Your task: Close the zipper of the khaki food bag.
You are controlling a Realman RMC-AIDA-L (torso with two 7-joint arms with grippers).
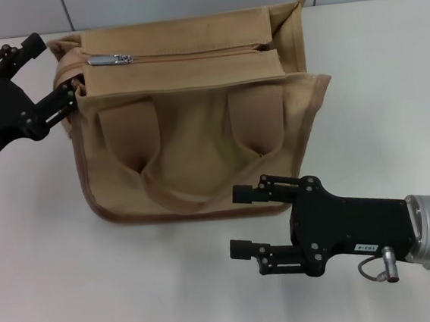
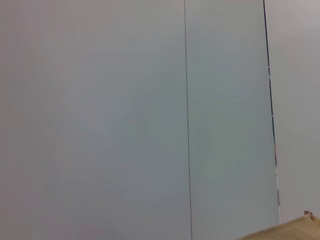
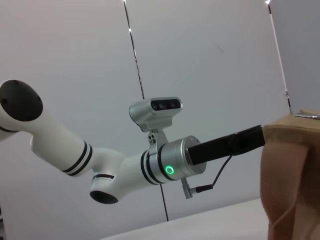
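Note:
The khaki food bag stands on the white table, its front handle folded down over the front. The zipper runs along the top panel and its teeth look joined. Its silver pull tab lies at the bag's left end. My left gripper is open at that end, with its lower finger against the bag's side. My right gripper is open and empty, in front of the bag near its lower edge. The right wrist view shows the bag's end and the left arm.
The white table extends to the bag's right and front. A grey panelled wall stands behind it. A corner of the bag shows in the left wrist view.

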